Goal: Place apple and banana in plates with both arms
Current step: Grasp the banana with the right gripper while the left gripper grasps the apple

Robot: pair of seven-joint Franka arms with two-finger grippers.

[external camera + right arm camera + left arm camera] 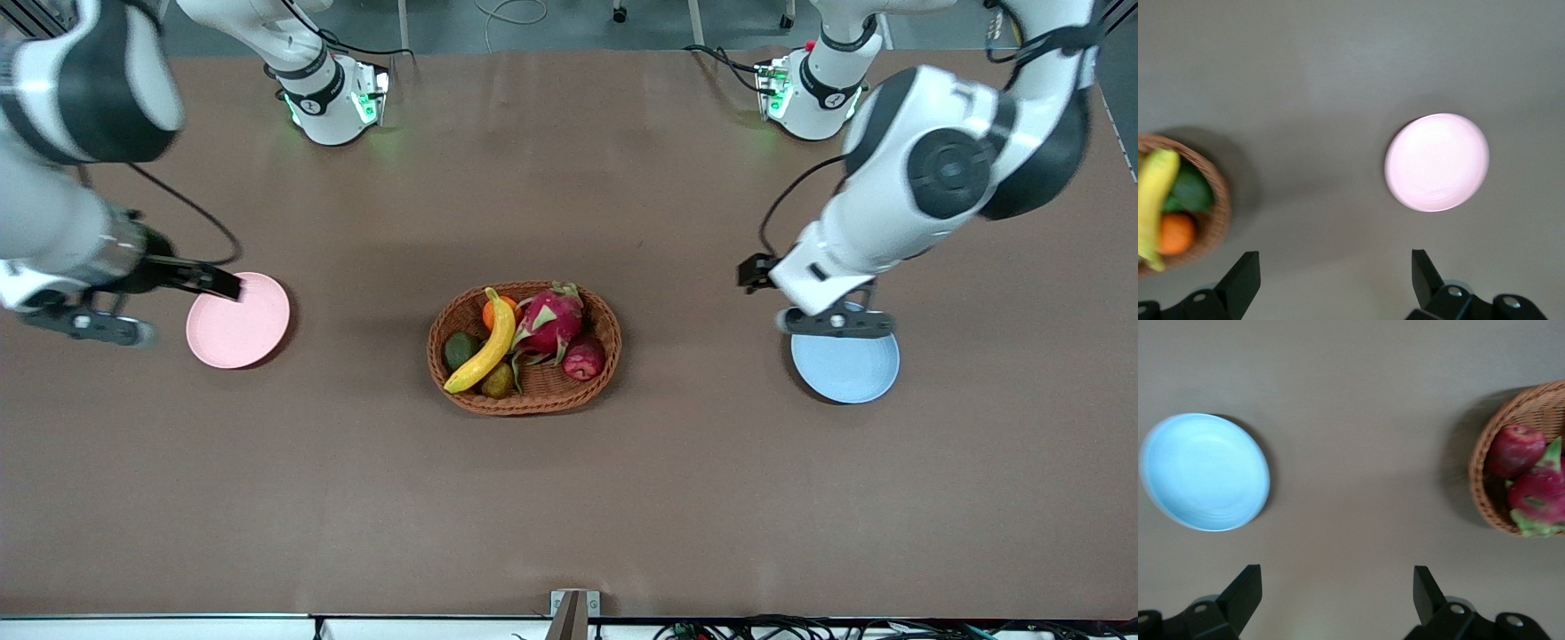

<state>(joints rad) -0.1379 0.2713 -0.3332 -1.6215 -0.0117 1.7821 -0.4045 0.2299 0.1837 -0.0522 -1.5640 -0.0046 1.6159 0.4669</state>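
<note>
Front view, basket: mid-table between both plates, within either arm's reach.
Banana: in basket, toward right arm's end.
Apple: in basket, toward left arm's end.
Pink plate: empty, under right gripper, fingers wide, holding nothing.
Blue plate: empty, under left gripper, fingers wide, holding nothing.

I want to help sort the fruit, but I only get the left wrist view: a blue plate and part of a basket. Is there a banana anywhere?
Observer: Yes, the banana lies in the wicker basket, beside the dragon fruit.
Operator: Is there another plate?
Observer: A pink plate sits toward the right arm's end of the table.
Operator: Where is the other pincer?
Observer: The right pincer hangs open and empty over the table by the pink plate.
</note>
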